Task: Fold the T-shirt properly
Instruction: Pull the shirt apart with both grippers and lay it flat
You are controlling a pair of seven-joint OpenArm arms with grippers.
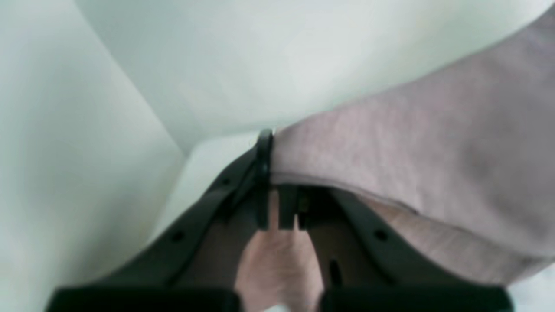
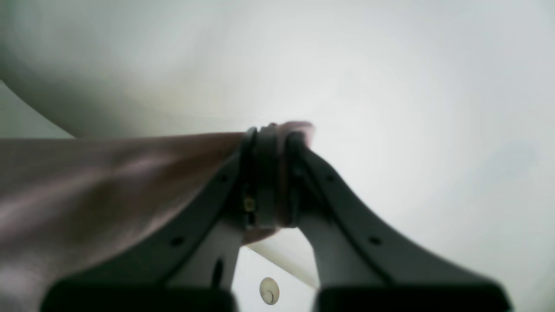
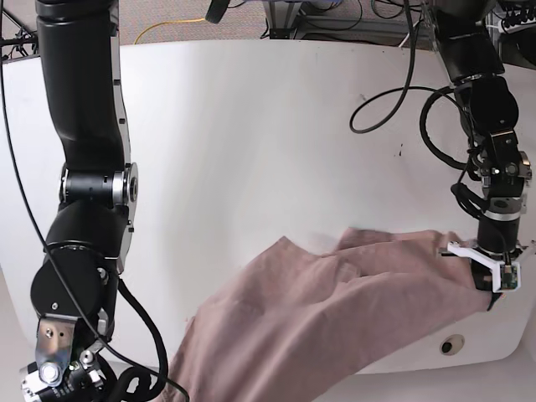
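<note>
The mauve T-shirt (image 3: 335,318) hangs stretched in a crumpled sheet between both arms, high over the white table (image 3: 251,151). At the base view's right, my left gripper (image 3: 496,291) points nearer level than down and is shut on one edge of the cloth. The left wrist view shows its fingers (image 1: 264,173) pinching the T-shirt (image 1: 433,164), which drapes away to the right. In the right wrist view my right gripper (image 2: 273,138) is shut on another edge, with the T-shirt (image 2: 86,186) trailing left. In the base view that gripper is below the bottom-left edge.
The right arm's black links (image 3: 84,167) stand tall along the base view's left side. Black cables (image 3: 394,100) loop over the table near the left arm. A small round fitting (image 3: 452,344) sits in the table near its front right edge.
</note>
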